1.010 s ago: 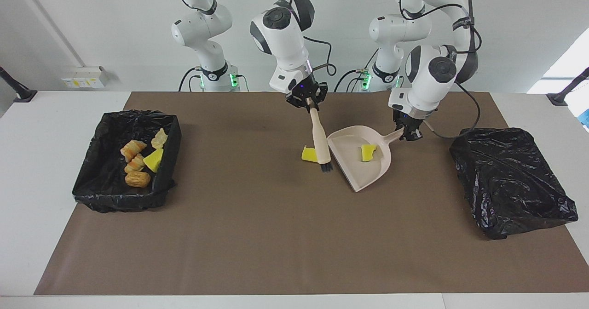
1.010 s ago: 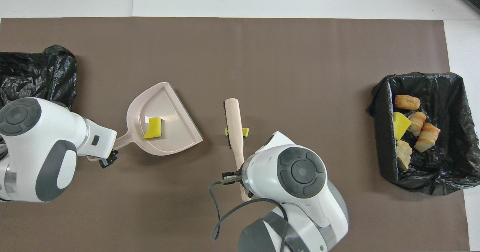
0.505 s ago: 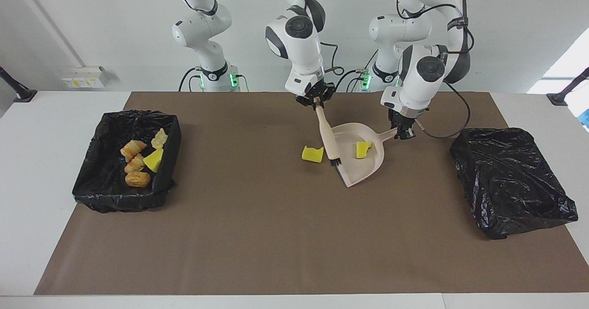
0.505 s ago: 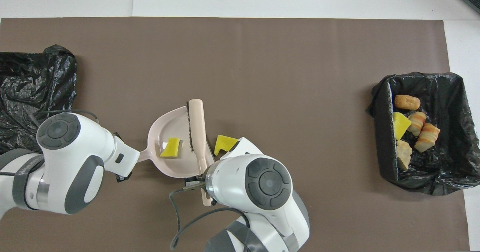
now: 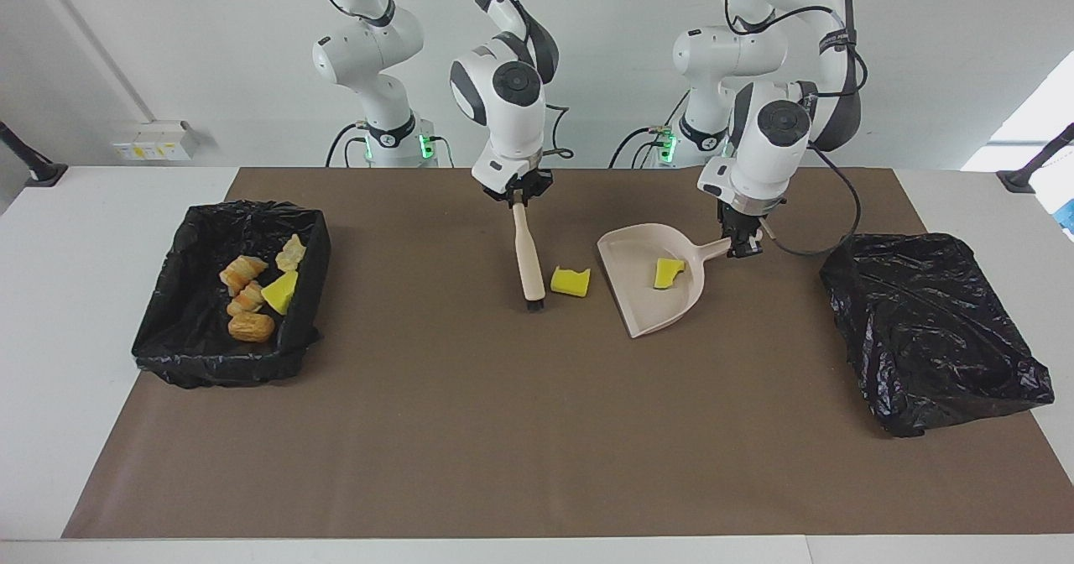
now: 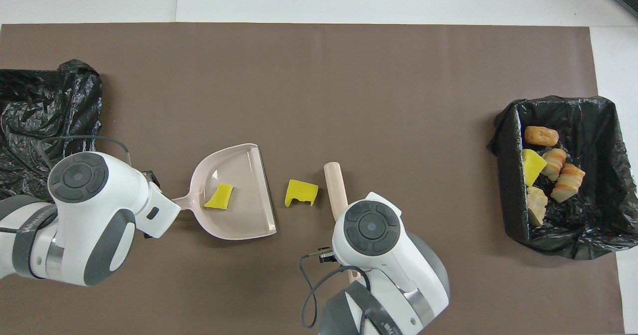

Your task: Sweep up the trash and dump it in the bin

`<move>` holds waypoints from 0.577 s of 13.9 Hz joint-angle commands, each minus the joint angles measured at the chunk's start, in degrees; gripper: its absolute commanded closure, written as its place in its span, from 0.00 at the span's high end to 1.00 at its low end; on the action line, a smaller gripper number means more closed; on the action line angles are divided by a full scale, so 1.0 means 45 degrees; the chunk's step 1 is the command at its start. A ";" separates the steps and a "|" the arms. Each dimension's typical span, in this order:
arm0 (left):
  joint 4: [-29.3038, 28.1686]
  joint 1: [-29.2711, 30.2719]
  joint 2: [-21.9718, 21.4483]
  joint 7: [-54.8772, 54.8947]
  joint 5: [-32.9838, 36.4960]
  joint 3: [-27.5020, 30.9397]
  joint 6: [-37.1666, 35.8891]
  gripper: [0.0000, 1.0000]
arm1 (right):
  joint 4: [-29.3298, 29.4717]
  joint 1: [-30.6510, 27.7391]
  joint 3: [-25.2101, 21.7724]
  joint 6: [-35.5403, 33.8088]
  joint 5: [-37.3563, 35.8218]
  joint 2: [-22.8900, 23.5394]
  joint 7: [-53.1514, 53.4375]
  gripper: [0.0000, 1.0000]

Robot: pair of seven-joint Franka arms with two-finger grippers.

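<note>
Two yellow sponge chunks (image 5: 570, 281), one inside dustpan (image 5: 642, 304) clamped by left gripper (image 5: 743, 248), one beside brush (image 5: 529, 263) clamped by right gripper (image 5: 518, 197), open mat (image 5: 470, 430) around.

One dustpan (image 5: 653, 283), one brush (image 5: 529, 260), two black-lined bins (image 5: 235, 295), three yellow sponge chunks (image 5: 570, 281), four bread-like pieces (image 5: 250, 326).

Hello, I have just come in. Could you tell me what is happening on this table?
Two robot arms are sweeping. The right end effector holds a brush, bristles at the mat, beside a loose yellow sponge piece. The left end effector holds the dustpan by its handle; another sponge piece lies in it. Toward the right arm's end, a bin holds more trash.
</note>
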 commanded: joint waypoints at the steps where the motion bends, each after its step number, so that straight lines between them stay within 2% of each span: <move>1: -0.0405 0.0031 -0.0439 0.0115 0.0150 0.0056 0.0338 0.00 | -0.0054 0.0849 0.0138 0.1338 -0.0058 0.0759 0.1314 0.00; 2: -0.0405 0.0031 -0.0439 0.0077 0.0150 0.0056 0.0338 0.00 | 0.0140 0.0872 0.0177 0.1790 0.0349 0.0975 0.1512 0.00; 4: -0.0405 0.0031 -0.0439 0.0037 0.0170 0.0056 0.0357 0.00 | 0.0861 0.0989 0.0197 0.2008 0.2374 0.1405 0.1281 0.00; 7: -0.0405 0.0070 -0.0419 -0.0002 0.0150 0.0056 0.0357 0.00 | 0.1119 0.1476 0.0353 0.3547 0.5540 0.1622 0.0794 0.00; 8: -0.0405 0.0089 -0.0400 -0.0002 0.0150 0.0056 0.0357 0.00 | 0.1138 0.1477 0.0353 0.3475 0.5723 0.1641 0.0618 0.00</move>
